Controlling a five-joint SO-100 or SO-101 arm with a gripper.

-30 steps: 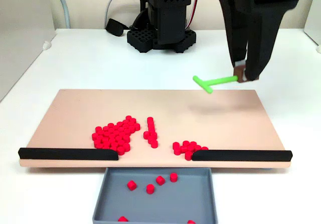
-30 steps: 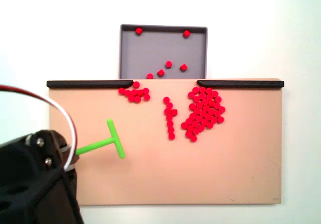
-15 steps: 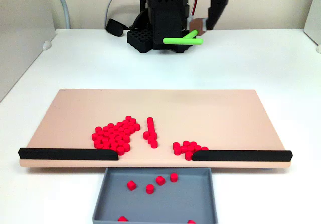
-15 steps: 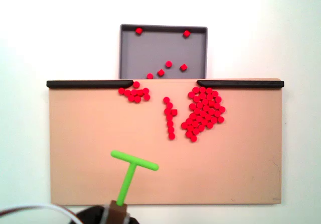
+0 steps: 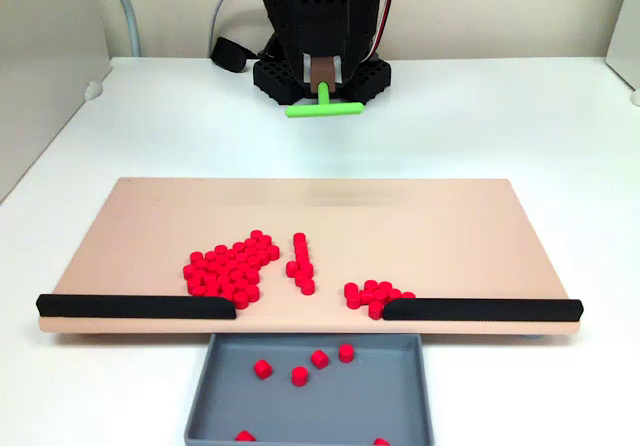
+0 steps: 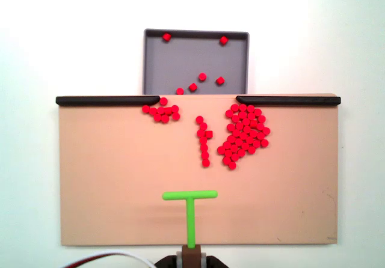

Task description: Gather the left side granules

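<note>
The white bench (image 5: 520, 126) carries a tan board (image 5: 150, 226) with two black rails (image 5: 135, 306) along its edge and a gap between them. A grey tray (image 6: 174, 60) sits just beyond that gap, holding several loose red pellets. My arm base (image 5: 320, 16) stands behind the board's far edge. My pincer (image 5: 322, 74) is closed on the stem of the green T-shaped tool (image 6: 190, 211), crossbar level over the board, well apart from the granules (image 5: 232, 266). These lie in three groups near the rails: the largest heap on the left in the view facing my base, a short line in the middle, a small cluster against the right rail's inner end.
</note>
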